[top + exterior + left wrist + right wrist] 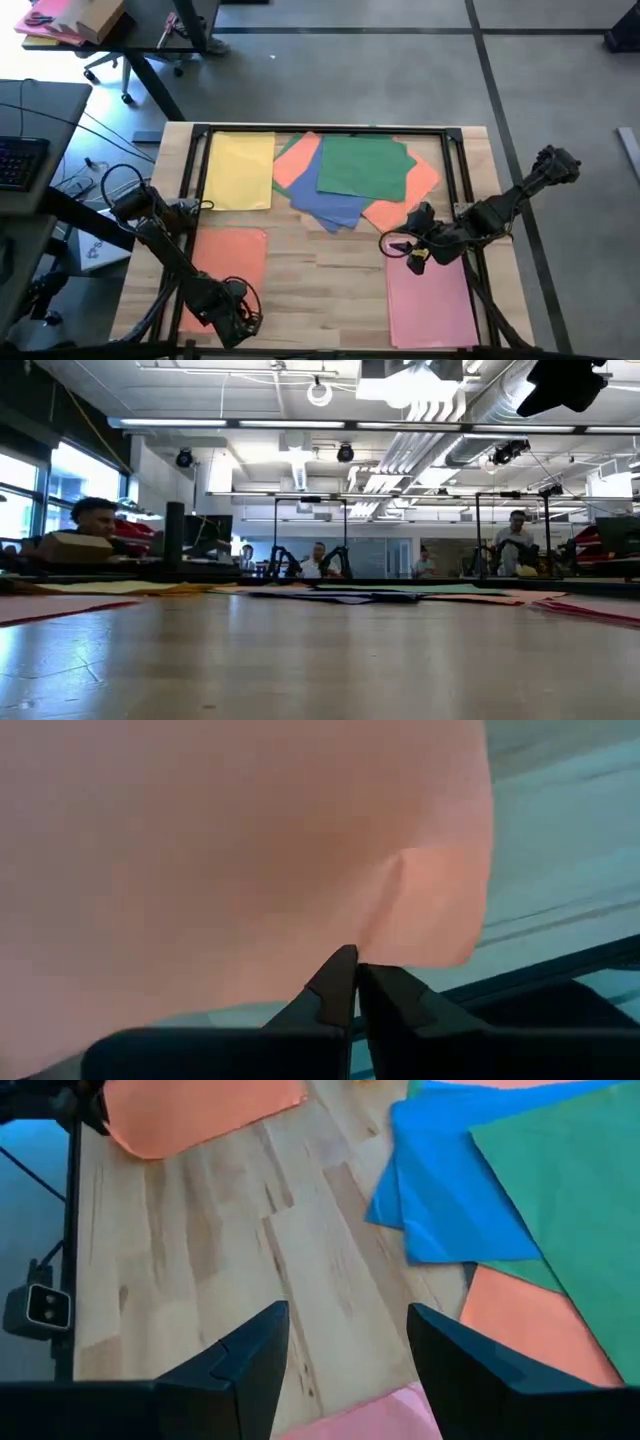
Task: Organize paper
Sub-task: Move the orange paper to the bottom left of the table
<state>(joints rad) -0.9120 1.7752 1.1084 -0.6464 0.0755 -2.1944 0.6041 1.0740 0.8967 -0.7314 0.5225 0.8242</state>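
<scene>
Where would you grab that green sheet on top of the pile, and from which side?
Probably by a corner. The green sheet lies flat on top of the blue sheets, and its near-right corner overhangs the orange sheet. The open right gripper hovers closest, so it could come from the front, pinching that edge.

**Left arm low and pinched, right arm reaching in with fingers spread**

The left arm stretches along the table's left side, its gripper (235,318) at the near edge, fingers (335,990) pressed together. The right arm angles in from the right side; its gripper (395,243) sits mid-table, fingers (250,1355) spread wide apart.
</scene>
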